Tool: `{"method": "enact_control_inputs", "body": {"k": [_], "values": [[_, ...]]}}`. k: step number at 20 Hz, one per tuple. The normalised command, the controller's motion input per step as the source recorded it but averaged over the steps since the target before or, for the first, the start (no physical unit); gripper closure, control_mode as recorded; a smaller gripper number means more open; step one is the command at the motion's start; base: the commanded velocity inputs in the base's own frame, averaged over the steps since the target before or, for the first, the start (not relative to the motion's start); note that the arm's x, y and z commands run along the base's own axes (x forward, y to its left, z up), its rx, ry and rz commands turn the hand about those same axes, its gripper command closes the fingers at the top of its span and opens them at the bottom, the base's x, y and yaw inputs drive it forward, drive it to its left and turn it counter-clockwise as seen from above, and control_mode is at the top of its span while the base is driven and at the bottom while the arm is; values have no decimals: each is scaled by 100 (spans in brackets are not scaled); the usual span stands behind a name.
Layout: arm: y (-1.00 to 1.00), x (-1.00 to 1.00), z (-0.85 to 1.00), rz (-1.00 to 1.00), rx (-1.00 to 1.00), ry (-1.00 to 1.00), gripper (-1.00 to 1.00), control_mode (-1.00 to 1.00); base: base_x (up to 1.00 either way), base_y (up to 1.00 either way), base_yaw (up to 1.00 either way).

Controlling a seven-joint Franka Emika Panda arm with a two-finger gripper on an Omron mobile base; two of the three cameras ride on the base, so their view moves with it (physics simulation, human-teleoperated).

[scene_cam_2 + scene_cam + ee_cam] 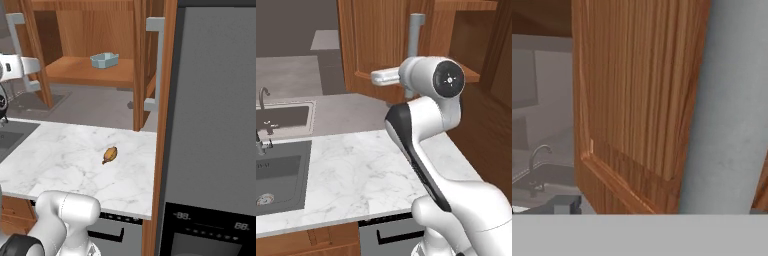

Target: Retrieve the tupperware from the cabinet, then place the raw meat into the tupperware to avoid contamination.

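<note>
White arm [426,150] rises over marble tabletop [356,170], reaching to the cabinet [381,45]. Cabinet door open; grey bar handle [415,37] just behind wrist. Dark sink [276,175] at left.

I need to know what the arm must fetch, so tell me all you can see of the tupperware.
The tupperware is a small, shallow, pale blue-grey container, apparently plastic, with rounded corners and small lips at its ends. It has no lid on and sits upright on the wooden shelf inside the open cabinet, toward the right side of the shelf. Nothing but the shelf touches it. Its inside is partly visible.
</note>
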Motion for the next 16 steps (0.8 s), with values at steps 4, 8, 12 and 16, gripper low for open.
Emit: {"method": "enact_control_inputs", "body": {"k": [4,8,12,16], "values": [[0,-22,-2,-2,0,-5,-100,-100,0,0,0],[10,-25,4,-1,0,-13,-100,-100,0,0,0],[21,-13,8,-1,0,-9,-100,-100,0,0,0],[0,-29,-1,0,0,-8,-100,-100,0,0,0]]}}
